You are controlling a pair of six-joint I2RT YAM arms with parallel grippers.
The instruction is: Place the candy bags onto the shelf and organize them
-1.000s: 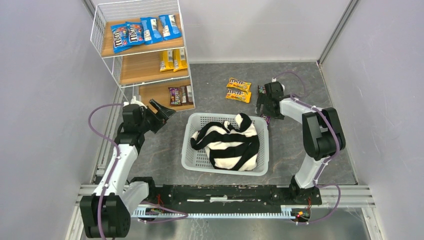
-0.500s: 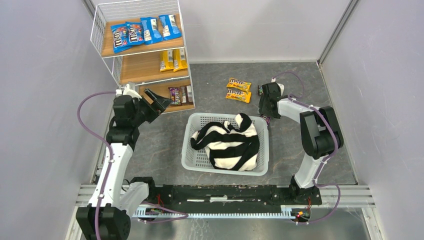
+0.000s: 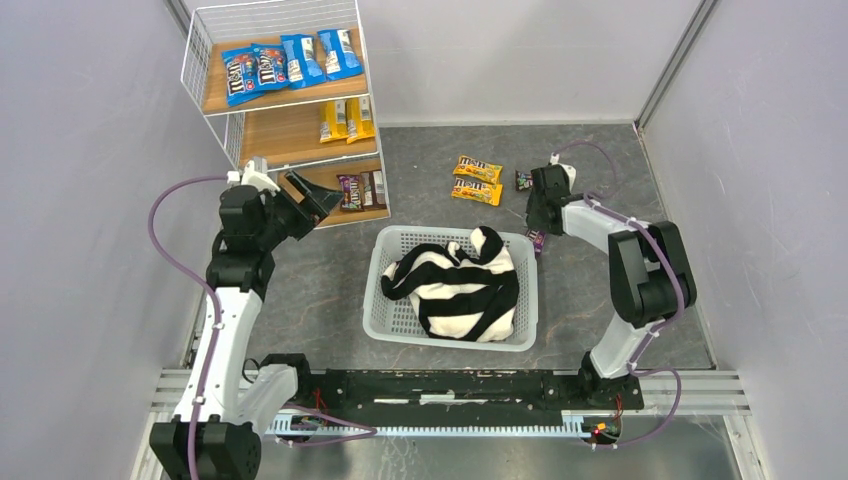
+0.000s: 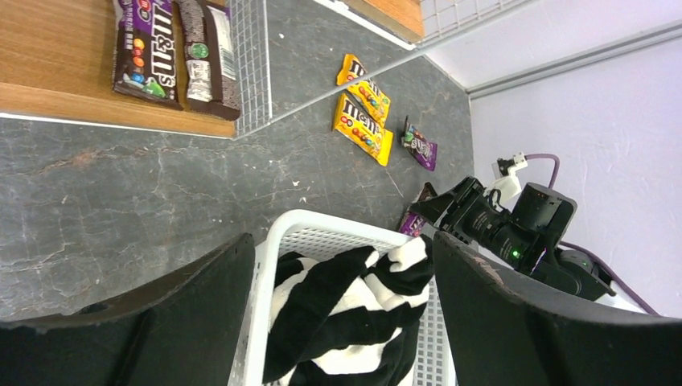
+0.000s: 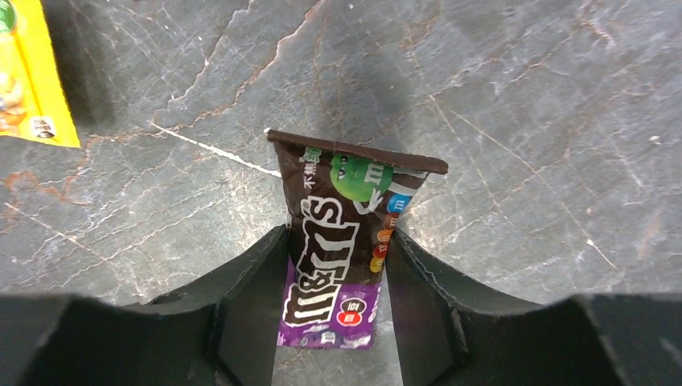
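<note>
One purple-brown bag (image 5: 346, 185) is clamped edgewise in the right pincer (image 5: 336, 235), low at the counter (image 5: 523, 121) beside the basket (image 3: 376, 290), well apart from the shelf (image 3: 290, 135). Left pincer (image 4: 342, 245) gapes empty. Risk: the glossy packet could buckle or slip out mid-carry, since the grip is only on thin edges.

**What the Cameras Kept From Us**

At the right wrist, the right gripper (image 5: 338, 235) flanked the dark purple-brown bag (image 5: 354, 185), yet we could not tell whether its fingers (image 5: 249, 281) pinched it. Their bases ran off the bottom edge. A yellow bag (image 5: 28, 76) was cut by the left edge. From above, that gripper's tips sat hidden under its own wrist, and only a sliver of the held-between bag showed. The left wrist view cropped the shelf (image 4: 56, 72) at the top, and the basket (image 4: 322, 221) and striped cloth (image 4: 338, 314) at the bottom. The print on the small dark bag (image 3: 523, 181) was readable in the right wrist view.
</note>
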